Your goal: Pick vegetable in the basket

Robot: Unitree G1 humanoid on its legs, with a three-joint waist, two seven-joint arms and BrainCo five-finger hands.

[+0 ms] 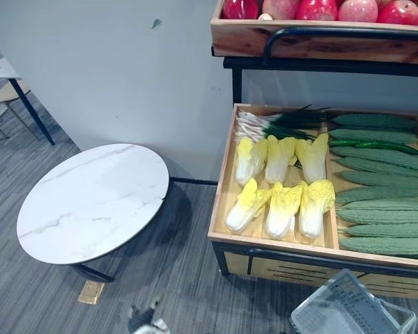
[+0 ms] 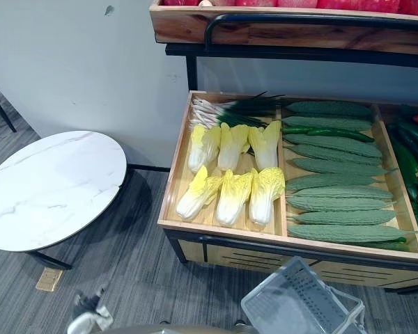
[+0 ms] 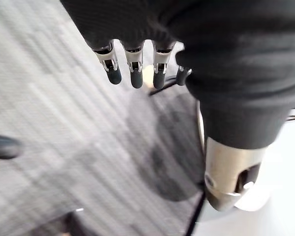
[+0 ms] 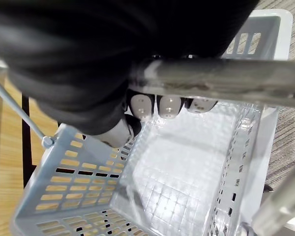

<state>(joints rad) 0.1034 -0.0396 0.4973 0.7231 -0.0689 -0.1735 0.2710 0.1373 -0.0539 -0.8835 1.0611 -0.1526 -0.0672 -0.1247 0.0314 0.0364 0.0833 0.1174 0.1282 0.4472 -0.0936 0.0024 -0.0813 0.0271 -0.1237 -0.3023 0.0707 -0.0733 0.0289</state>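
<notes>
A wooden tray (image 1: 220, 209) on a stand holds several yellow-white cabbages (image 1: 282, 205), long bumpy green gourds (image 1: 383, 202) and a bunch of green onions (image 1: 272, 125). Below its front edge hangs an empty grey plastic basket (image 1: 348, 306). In the right wrist view my right hand (image 4: 169, 105) has its fingers curled round the basket's metal handle (image 4: 226, 81), above the bare basket floor (image 4: 162, 187). My left hand (image 3: 132, 69) hangs low over the carpet with relaxed fingers, holding nothing, and appears at the lower edge of the left eye view (image 1: 143, 320).
A round white marble table (image 1: 90, 202) stands left of the stand. An upper shelf carries red apples (image 1: 317, 8). Green and red peppers (image 2: 414, 160) fill the compartment at the far right. A table leg and a chair (image 1: 3, 83) stand at the far left. A grey wall runs behind.
</notes>
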